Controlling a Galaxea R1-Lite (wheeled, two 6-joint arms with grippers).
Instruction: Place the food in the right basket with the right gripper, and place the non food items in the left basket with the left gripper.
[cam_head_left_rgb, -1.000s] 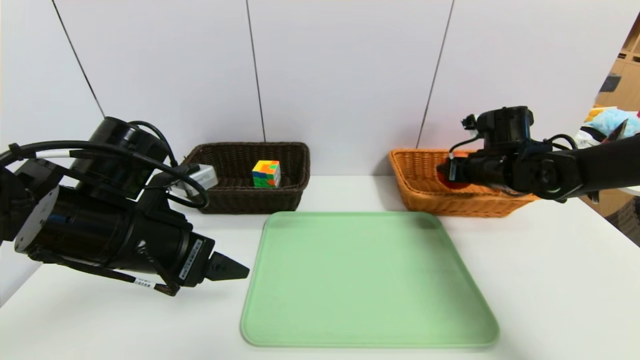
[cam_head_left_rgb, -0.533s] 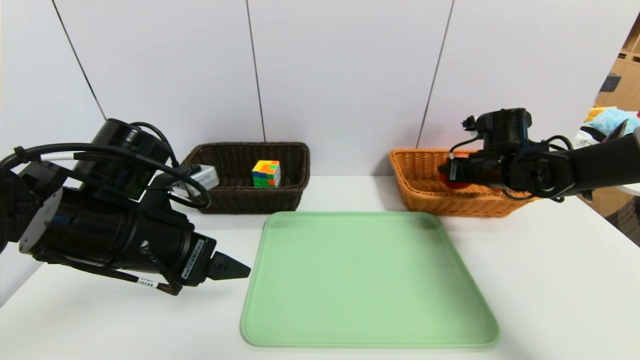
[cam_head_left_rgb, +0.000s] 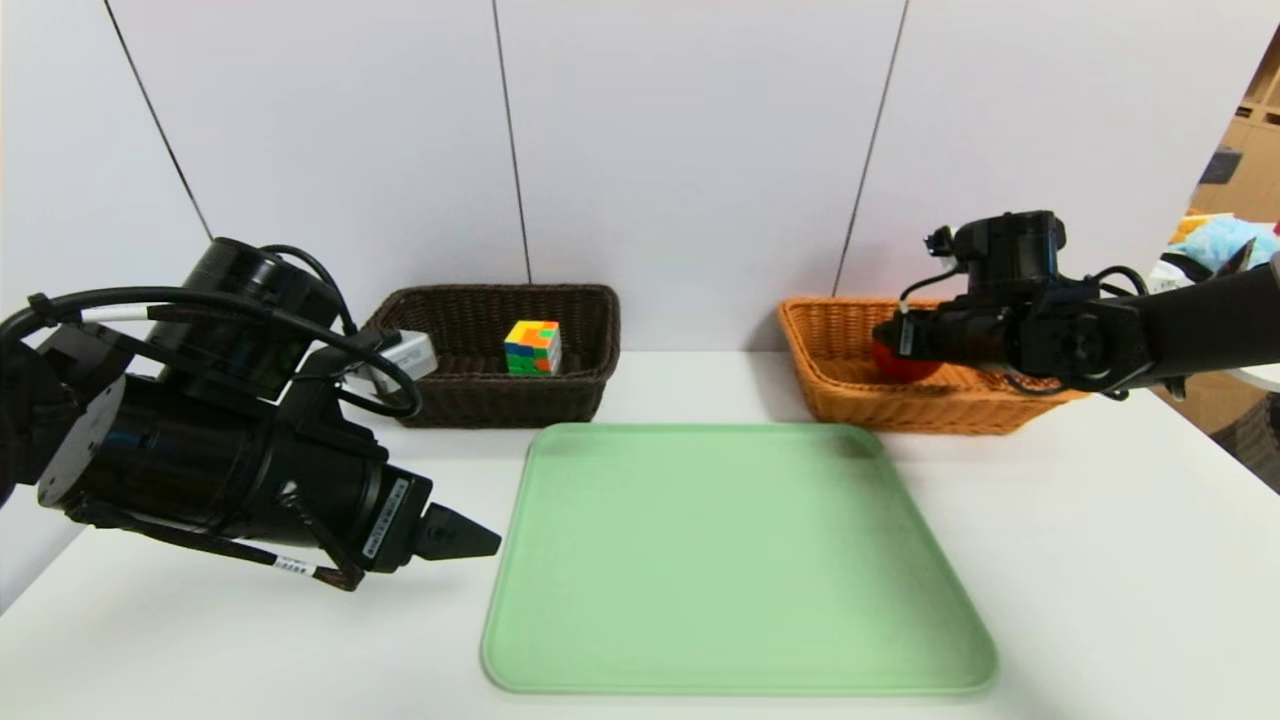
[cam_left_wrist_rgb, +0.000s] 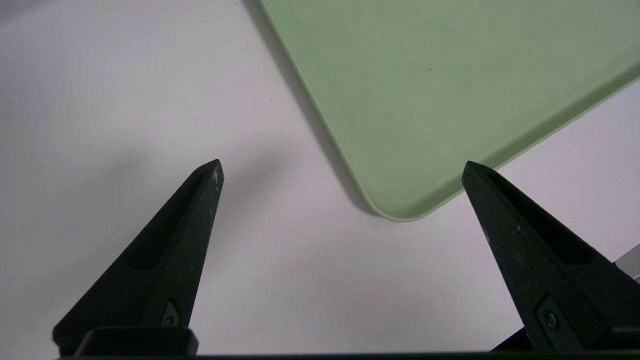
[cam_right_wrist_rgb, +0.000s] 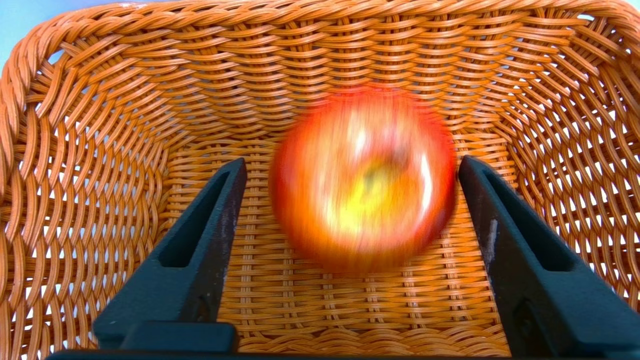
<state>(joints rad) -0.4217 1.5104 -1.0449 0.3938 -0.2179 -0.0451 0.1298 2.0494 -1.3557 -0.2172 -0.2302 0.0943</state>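
Note:
A red-and-yellow apple (cam_right_wrist_rgb: 362, 180) shows motion-blurred between the spread fingers of my right gripper (cam_right_wrist_rgb: 352, 161), which is open inside the orange wicker basket (cam_right_wrist_rgb: 100, 125). The fingers look apart from the apple's sides. In the head view the apple (cam_head_left_rgb: 890, 362) peeks out red beside the right gripper (cam_head_left_rgb: 885, 340) over the orange basket (cam_head_left_rgb: 850, 400) at the back right. A multicoloured puzzle cube (cam_head_left_rgb: 532, 347) sits in the brown basket (cam_head_left_rgb: 480, 400) at the back left. My left gripper (cam_head_left_rgb: 470, 540) hangs open and empty over the table by the tray's near-left corner.
A large green tray (cam_head_left_rgb: 730, 560) lies bare in the middle of the white table; its corner (cam_left_wrist_rgb: 395, 212) shows between the left gripper's (cam_left_wrist_rgb: 341, 165) fingers. A white wall stands right behind both baskets. The small white box (cam_head_left_rgb: 405, 352) by the brown basket is part of my left arm.
The right gripper has risen slightly over the orange basket, and the apple now shows lower and more exposed beside it. The left arm has hardly moved.

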